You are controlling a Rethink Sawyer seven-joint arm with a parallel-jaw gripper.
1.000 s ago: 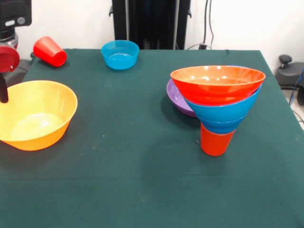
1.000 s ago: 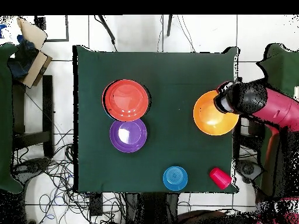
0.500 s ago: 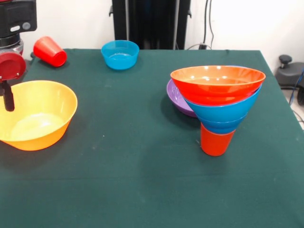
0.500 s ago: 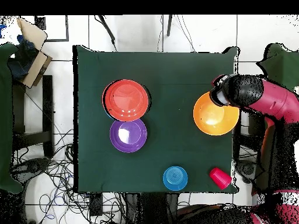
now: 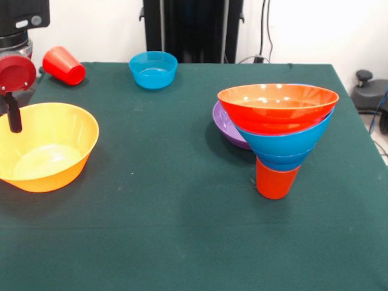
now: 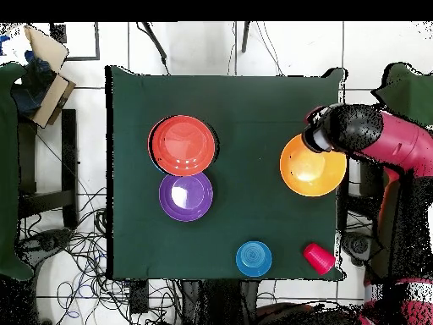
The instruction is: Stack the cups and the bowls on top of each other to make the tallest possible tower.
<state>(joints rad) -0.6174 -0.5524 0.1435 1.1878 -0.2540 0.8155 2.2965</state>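
Gripper (image 5: 12,118) at the large yellow-orange bowl (image 5: 45,145) by the table's edge, jaws open; bowl judged light, stiff, slippery, best gripped at its rim.

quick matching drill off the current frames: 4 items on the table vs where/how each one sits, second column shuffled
Items
1. red cup
2. small blue bowl
3. purple bowl
4. yellow-orange bowl

Place or state
A. upright and alone near the table's far edge in the front view
B. on the cloth behind the tower, partly hidden by it
C. lying on its side at a table corner
D. at a table edge, with the arm's end over its rim

Pairs: 1-C, 2-A, 3-B, 4-D
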